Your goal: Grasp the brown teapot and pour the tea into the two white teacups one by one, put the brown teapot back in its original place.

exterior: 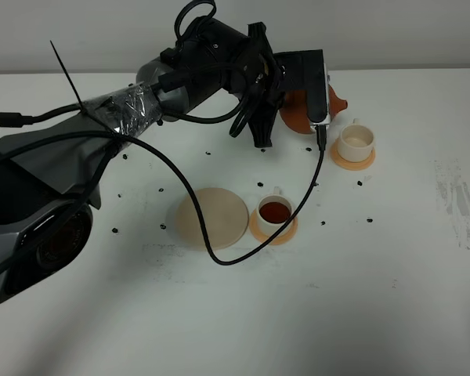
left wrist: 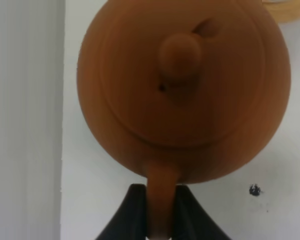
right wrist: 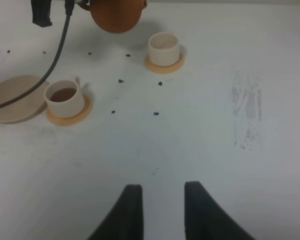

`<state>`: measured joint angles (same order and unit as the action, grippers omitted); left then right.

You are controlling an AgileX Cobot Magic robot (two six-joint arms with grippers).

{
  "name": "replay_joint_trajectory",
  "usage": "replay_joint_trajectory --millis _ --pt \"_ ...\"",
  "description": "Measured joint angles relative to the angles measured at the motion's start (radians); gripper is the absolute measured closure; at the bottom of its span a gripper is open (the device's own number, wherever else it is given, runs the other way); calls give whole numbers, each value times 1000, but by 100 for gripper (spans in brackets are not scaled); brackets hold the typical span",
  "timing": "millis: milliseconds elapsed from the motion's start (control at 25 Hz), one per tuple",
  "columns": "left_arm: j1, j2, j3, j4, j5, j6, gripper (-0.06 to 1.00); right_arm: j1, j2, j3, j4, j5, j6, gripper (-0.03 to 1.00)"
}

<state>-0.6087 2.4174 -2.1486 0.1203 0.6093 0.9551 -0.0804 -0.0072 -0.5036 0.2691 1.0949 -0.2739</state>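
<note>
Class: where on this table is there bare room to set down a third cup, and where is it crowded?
Free: the front strip nearer than the beige disc and filled teacup; the right side, beyond the empty teacup toward the scuff marks. Crowded: the back, around the brown teapot, empty teacup and cable.

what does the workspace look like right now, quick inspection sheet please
surface: white table, grey scuffs on the right arm's side
job's things: brown teapot held beside the far teacup, no tea seen in that cup; near teacup holds tea; beige disc without teapot
clutter: black specks scattered; orange coasters under both cups
claws: left claw shut on the teapot; right claw open, empty
cables: black cable loops over the disc
surroundings: pale wall behind
</note>
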Motion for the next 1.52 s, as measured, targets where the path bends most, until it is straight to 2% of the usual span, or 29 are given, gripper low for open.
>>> replay_joint_trajectory --millis 120,320,440,680,880,1520 --pt "-4 0 0 8 0 34 82 0 0 0 0 0 0 74" --pt "-8 0 0 64 -13 50 82 0 0 0 0 0 0 74" --pt "-13 2 0 108 -18 53 82 0 0 0 0 0 0 74" --pt "-32 17 0 138 -48 57 82 0 0 0 0 0 0 74" --pt "-44 17 0 213 -70 58 82 0 0 0 0 0 0 74" --pt "-67 55 -1 330 -116 58 82 0 0 0 0 0 0 74"
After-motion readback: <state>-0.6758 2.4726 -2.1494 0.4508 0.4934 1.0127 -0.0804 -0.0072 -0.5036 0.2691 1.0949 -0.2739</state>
